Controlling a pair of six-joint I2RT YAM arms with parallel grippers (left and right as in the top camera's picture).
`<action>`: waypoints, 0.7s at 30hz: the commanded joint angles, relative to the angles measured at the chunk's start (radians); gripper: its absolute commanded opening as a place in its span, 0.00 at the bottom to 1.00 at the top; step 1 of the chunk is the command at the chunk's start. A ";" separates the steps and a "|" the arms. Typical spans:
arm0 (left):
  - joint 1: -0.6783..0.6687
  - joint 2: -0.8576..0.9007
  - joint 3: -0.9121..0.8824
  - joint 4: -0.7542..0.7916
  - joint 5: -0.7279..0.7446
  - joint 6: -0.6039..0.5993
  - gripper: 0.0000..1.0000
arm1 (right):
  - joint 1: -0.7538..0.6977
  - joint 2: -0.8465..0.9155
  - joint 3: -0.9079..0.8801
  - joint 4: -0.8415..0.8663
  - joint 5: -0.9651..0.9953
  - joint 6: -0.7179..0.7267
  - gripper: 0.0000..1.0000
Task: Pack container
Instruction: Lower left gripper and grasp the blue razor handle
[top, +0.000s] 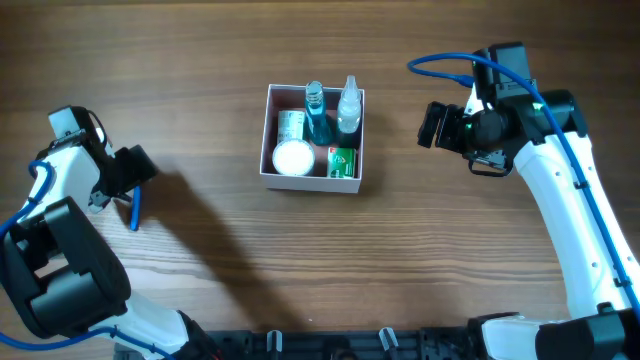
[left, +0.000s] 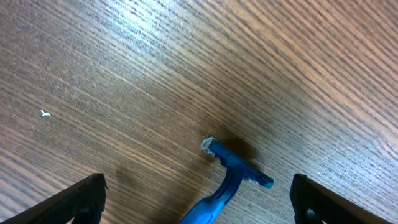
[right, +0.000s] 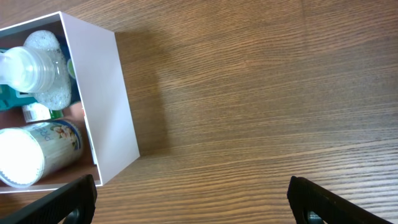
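Razor (left: 233, 177) lies on the table (top: 450, 260) between the spread left gripper (left: 198, 199) fingers. Right gripper (right: 193, 202) hovers agape, empty, beside the container (top: 312, 178).

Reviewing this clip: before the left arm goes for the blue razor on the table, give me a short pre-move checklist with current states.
1. Blue plastic razor lies free on the wooden table, nothing on it: ok.
2. Left pincer open, fingers either side of the razor handle: ok.
3. Razor is gripped: not ok, the fingers stand apart from it.
4. Square white-walled container upright, top open: ok.
5. Room in the container beside the bottles, white-lidded jar and green packet: cannot tell.
6. Right pincer open, holding nothing, off to the container's side: ok.
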 joint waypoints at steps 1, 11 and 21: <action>0.000 0.019 -0.007 0.007 -0.014 0.042 0.93 | -0.003 0.009 -0.002 0.000 -0.010 -0.013 1.00; -0.043 0.085 -0.007 0.009 -0.058 0.067 0.93 | -0.003 0.009 -0.002 -0.001 -0.009 -0.013 1.00; -0.044 0.121 -0.008 -0.041 -0.042 0.065 0.78 | -0.003 0.009 -0.002 -0.001 -0.009 -0.013 1.00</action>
